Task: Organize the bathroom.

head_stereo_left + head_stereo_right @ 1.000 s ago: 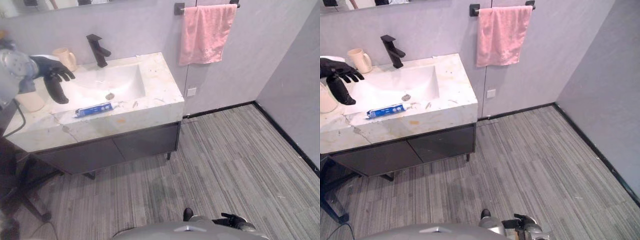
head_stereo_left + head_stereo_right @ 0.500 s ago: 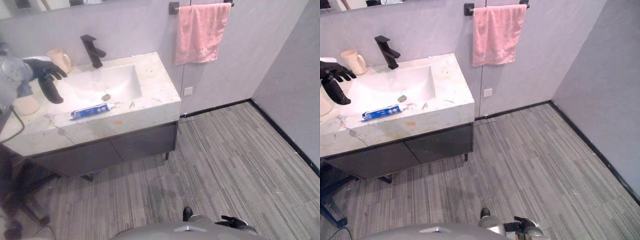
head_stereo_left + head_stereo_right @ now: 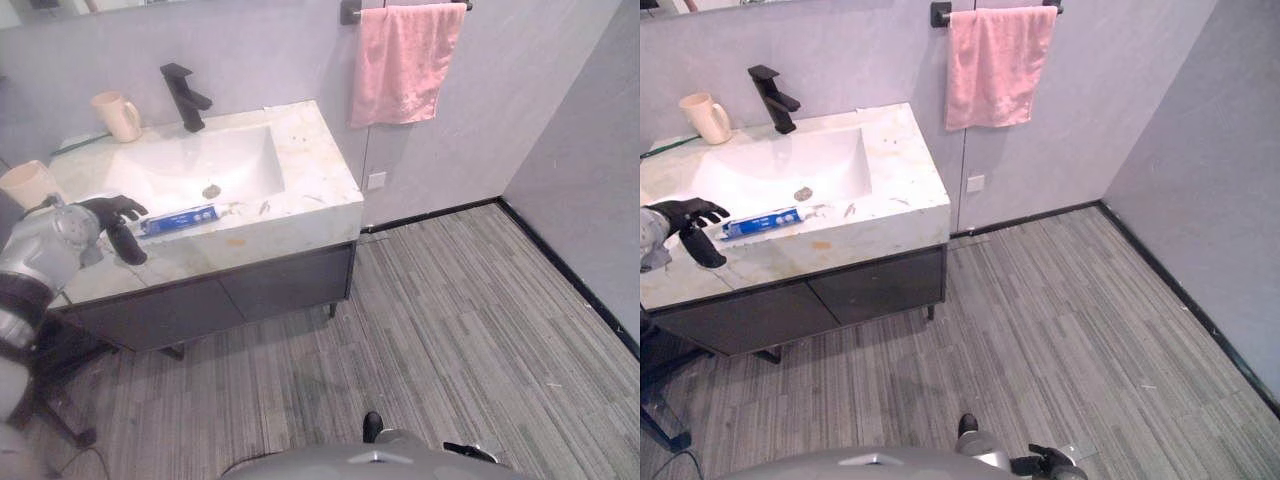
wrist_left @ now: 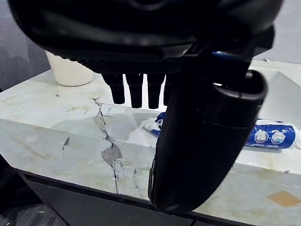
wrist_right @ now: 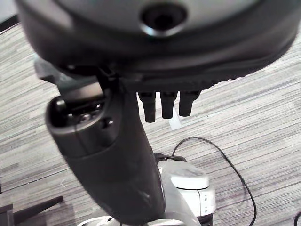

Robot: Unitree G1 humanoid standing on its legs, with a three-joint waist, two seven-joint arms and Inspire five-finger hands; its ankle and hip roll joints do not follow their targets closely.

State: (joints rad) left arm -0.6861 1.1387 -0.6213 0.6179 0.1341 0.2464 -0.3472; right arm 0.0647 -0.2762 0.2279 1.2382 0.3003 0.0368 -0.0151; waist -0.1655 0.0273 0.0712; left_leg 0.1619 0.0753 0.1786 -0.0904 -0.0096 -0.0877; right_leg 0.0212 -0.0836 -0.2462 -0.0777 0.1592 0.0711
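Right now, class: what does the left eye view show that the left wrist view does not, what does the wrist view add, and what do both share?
Left eye view alone: the black faucet, the pink towel on its wall bar, the handled cream mug and the striped grey floor.

Left wrist view alone: chipped cracks in the marble counter's front edge.

Both: the open left hand, the blue-and-white toothpaste tube beside it, a plain cream cup and the marble counter.

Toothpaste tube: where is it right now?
The toothpaste tube lies flat on the counter's front edge, just in front of the basin, with the open left hand right beside its left end.
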